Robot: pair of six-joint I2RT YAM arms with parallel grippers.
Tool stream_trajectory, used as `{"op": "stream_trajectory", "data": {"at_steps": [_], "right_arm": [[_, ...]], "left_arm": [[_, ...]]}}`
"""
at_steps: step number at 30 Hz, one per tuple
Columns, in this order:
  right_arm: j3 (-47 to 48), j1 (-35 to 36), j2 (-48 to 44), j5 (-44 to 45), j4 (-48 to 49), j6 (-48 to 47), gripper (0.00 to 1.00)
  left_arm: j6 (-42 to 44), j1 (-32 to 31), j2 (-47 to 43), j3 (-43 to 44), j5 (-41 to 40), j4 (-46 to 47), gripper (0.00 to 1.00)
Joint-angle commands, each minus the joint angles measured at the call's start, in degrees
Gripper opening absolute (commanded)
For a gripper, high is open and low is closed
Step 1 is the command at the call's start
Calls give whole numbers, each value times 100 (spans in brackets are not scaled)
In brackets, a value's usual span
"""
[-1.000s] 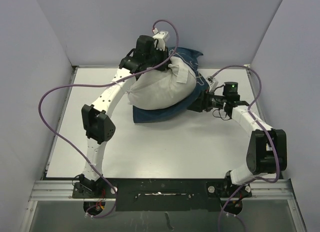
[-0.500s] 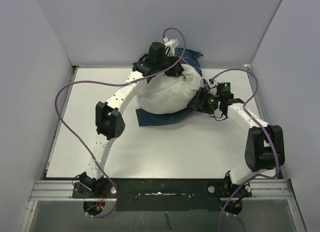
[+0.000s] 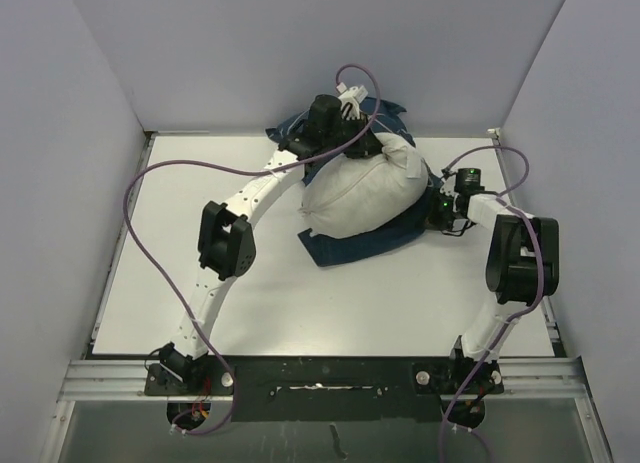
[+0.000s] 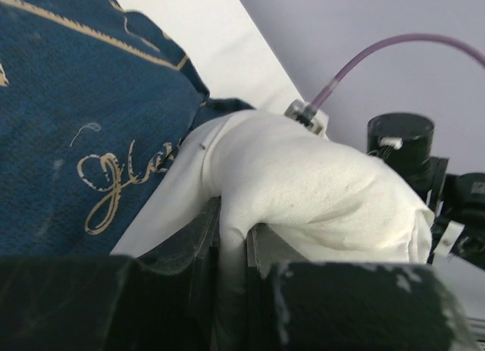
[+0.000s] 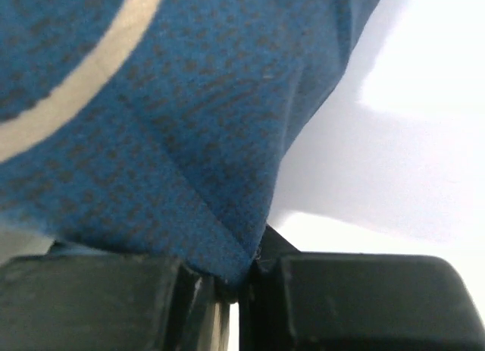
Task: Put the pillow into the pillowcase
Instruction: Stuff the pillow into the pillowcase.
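Both jaws are closed on fabric: left jaws pinch the pillow (image 4: pixel 303 192), right jaws the pillowcase (image 5: pixel 189 123).

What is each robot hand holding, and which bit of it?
The left end effector pinches a fold of the pillow; the right end effector pinches an edge of the pillowcase.

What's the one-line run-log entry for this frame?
left tool: shut on pillow | right tool: shut on pillowcase edge | pillow: lying on pillowcase, uncovered | stage: insertion not yet done
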Motion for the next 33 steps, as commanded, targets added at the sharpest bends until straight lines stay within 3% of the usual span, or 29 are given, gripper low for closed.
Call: {"op": "stream_trajectory", "data": {"at_steps": [1, 7, 11, 13, 18, 23, 26, 33], "right_arm": [[310, -542, -228, 286, -721, -2034, 0], [287, -823, -354, 673, -877, -3902, 0], [398, -1117, -85, 706, -903, -4337, 0], [619, -1357, -7, 89, -1134, -4305, 4], [1233, -1946, -85, -2080, -1726, -4055, 34], [1499, -2035, -472, -3378, -2007, -3745, 46], [1423, -1944, -529, -3679, -1854, -3182, 47], [1066, -1600, -263, -3085, -1380, -2437, 31]], "left_arm": [[-32, -24, -175, -609, -856, 1257, 0], [212, -518, -43, -935, -1948, 1458, 0], [-121, -572, 368, -967, -2258, 1565, 0], [-451, -547, 553, -986, -2224, 1645, 0], [-1082, -521, 737, -1097, -1967, 1981, 0], [-1544, -485, 824, -1106, -1705, 2184, 0], [-1680, -480, 817, -1156, -1628, 2278, 0], [-1842, -446, 775, -1226, -1538, 2377, 0]]}}
